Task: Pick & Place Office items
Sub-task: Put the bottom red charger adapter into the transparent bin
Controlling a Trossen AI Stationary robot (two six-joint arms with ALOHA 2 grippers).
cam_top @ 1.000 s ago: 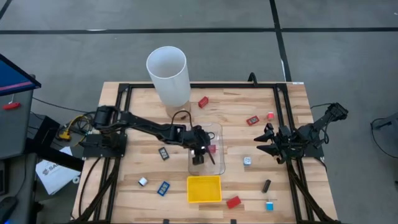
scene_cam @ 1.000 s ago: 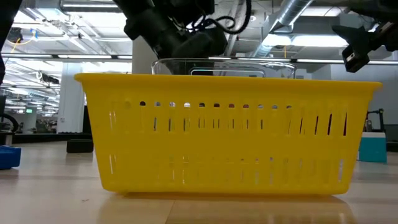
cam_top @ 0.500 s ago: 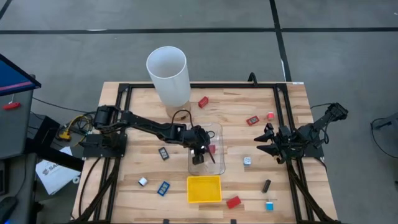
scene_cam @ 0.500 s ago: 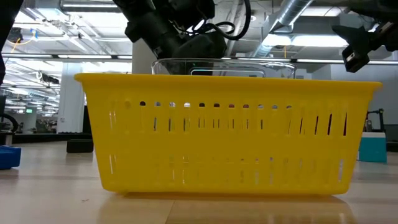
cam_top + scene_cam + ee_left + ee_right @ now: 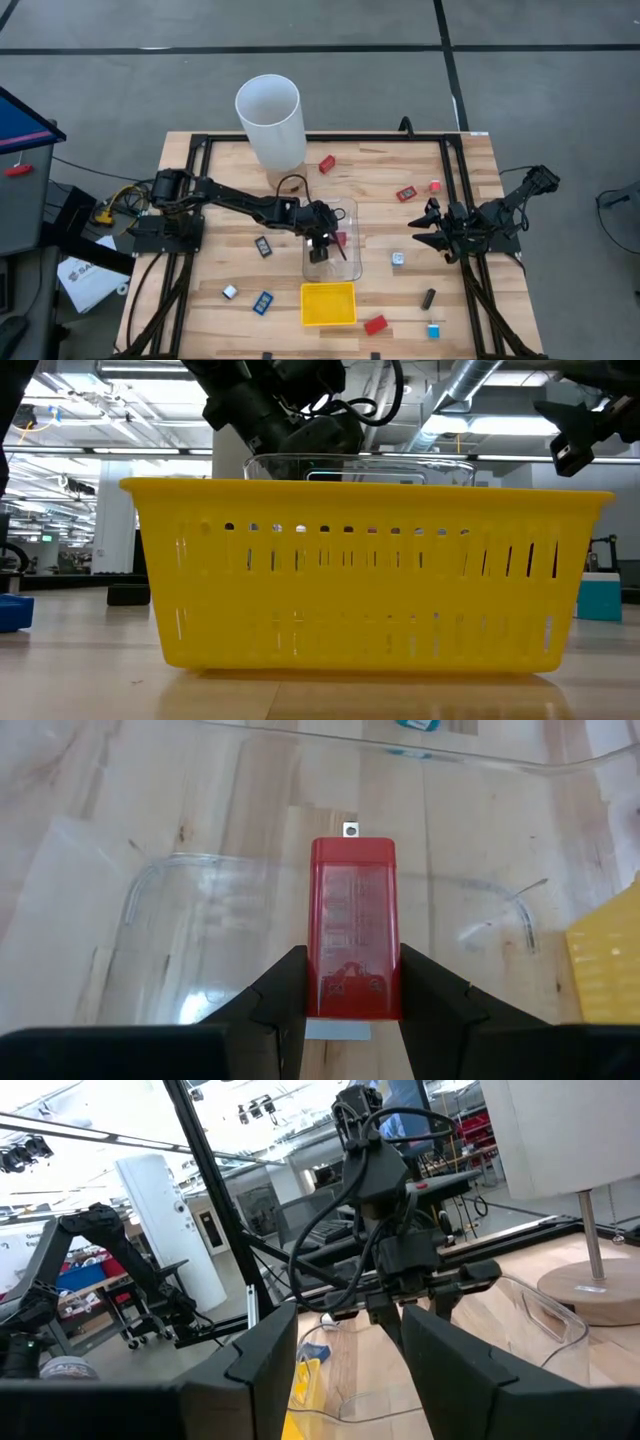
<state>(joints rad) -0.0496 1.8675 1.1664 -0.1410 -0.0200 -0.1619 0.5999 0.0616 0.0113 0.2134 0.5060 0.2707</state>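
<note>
Placement was the step in hand: I had the left gripper (image 5: 350,1005) inside the clear bin (image 5: 349,262), jaws clamped on a red office item (image 5: 353,925). Next I judged: part the jaws, drop it. Right gripper (image 5: 428,228), jaws apart, waited at three o'clock.

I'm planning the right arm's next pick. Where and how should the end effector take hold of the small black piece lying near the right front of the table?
The black piece is a narrow oblong lying flat, apart from its neighbours. Probably best to come straight down from above and close across its two long sides at the middle, fingers turned square to its slightly tilted long axis. The right end effector waits nearby.
</note>
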